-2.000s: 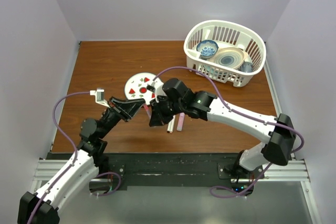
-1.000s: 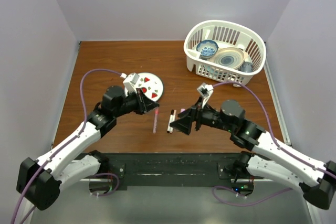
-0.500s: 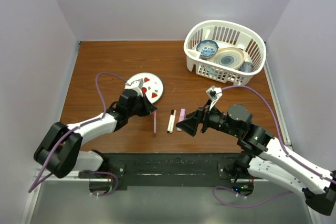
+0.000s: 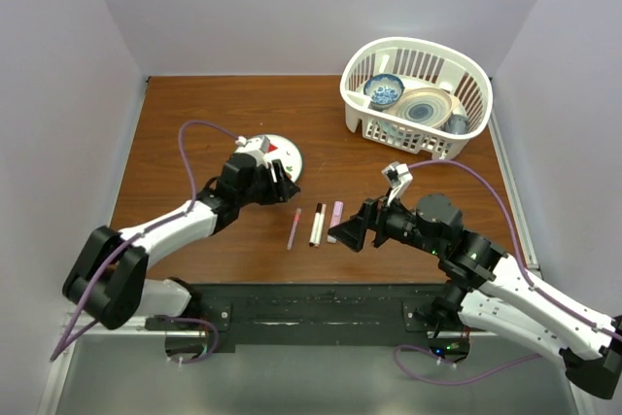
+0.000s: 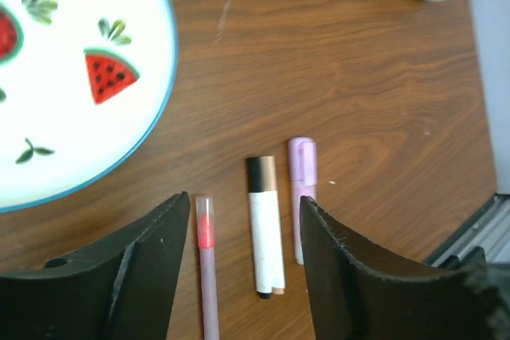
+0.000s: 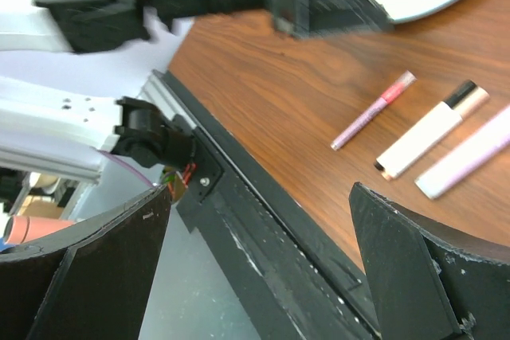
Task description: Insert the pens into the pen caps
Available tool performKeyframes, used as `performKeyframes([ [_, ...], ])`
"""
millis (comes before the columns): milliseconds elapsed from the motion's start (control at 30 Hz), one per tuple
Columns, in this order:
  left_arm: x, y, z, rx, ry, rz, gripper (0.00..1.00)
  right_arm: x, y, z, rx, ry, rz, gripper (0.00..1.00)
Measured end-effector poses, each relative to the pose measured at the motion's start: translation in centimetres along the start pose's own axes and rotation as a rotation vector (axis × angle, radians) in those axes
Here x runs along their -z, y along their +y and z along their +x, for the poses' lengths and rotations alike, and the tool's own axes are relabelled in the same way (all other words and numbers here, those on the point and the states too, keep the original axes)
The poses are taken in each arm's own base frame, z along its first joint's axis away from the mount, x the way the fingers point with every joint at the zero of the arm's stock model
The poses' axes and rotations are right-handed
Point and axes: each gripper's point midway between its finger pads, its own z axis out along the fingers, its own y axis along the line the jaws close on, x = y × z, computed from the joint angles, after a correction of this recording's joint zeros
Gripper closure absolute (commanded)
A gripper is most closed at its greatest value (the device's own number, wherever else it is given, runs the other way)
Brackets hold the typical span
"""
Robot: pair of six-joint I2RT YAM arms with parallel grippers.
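Pens [image 4: 317, 224]: four, side by side on table [image 4: 194, 114], 5 o'clock of plate [image 4: 297, 158]. Light, rigid, slick, likely to roll; grasp mid-barrel. Left gripper [image 5: 239, 276] jaws apart; right gripper [image 6: 263, 236] spread wide.

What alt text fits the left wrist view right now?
Four pens lie side by side on the wooden table: a thin reddish pen, a white pen with a dark end, a white pen with a tan end and a pale pink pen. The open left end effector frames them, holding nothing; a watermelon-patterned plate fills the upper left.
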Motion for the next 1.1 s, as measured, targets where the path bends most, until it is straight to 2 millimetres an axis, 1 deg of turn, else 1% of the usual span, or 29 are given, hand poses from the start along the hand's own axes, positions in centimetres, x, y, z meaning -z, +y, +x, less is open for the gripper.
performKeyframes([
  [33, 0.5, -0.6, -0.6, -0.011, -0.014, 0.015, 0.34, 0.1, -0.2, 0.1, -0.002, 0.000, 0.013, 0.01],
  [100, 2.3, -2.3, -2.3, -0.043, -0.054, 0.059, 0.32, 0.5, -0.5, 0.1, -0.006, -0.001, 0.029, 0.01],
  [167, 4.5, -4.1, -4.0, -0.083, -0.105, 0.107, 0.30, 0.8, -0.6, -0.2, -0.008, -0.006, 0.050, 0.01],
  [233, 7.0, -5.6, -5.2, -0.132, -0.155, 0.158, 0.29, 1.2, -0.7, -0.7, -0.011, -0.018, 0.074, 0.01],
  [267, 8.3, -6.4, -5.8, -0.159, -0.182, 0.187, 0.17, 1.4, -0.7, -1.1, -0.013, -0.024, 0.090, 0.01],
  [333, 10.7, -7.6, -6.4, -0.212, -0.228, 0.234, 0.03, 1.9, -0.7, -2.0, -0.012, -0.045, 0.116, 0.01],
  [367, 12.1, -8.2, -6.7, -0.239, -0.255, 0.259, 0.00, 2.1, -0.6, -2.4, -0.010, -0.055, 0.126, 0.01],
  [467, 15.9, -9.5, -7.3, -0.299, -0.337, 0.319, 0.00, 2.5, -1.2, -3.3, -0.005, -0.088, 0.172, 0.01],
  [600, 19.3, -10.5, -7.3, -0.344, -0.403, 0.376, 0.00, 3.4, -2.8, -3.7, -0.003, -0.119, 0.265, 0.01],
  [700, 20.5, -10.8, -7.0, -0.356, -0.414, 0.405, 0.00, 3.9, -3.5, -4.1, -0.001, -0.136, 0.318, 0.01],
  [833, 21.0, -11.0, -6.6, -0.363, -0.414, 0.424, 0.00, 4.6, -3.9, -5.1, 0.002, -0.168, 0.363, 0.01],
  [933, 20.7, -10.7, -6.2, -0.362, -0.400, 0.423, 0.00, 5.0, -4.0, -5.6, 0.003, -0.183, 0.381, 0.01],
  [1100, 20.0, -10.0, -5.4, -0.355, -0.369, 0.407, 0.00, 5.3, -4.2, -5.8, 0.005, -0.193, 0.399, 0.01],
])
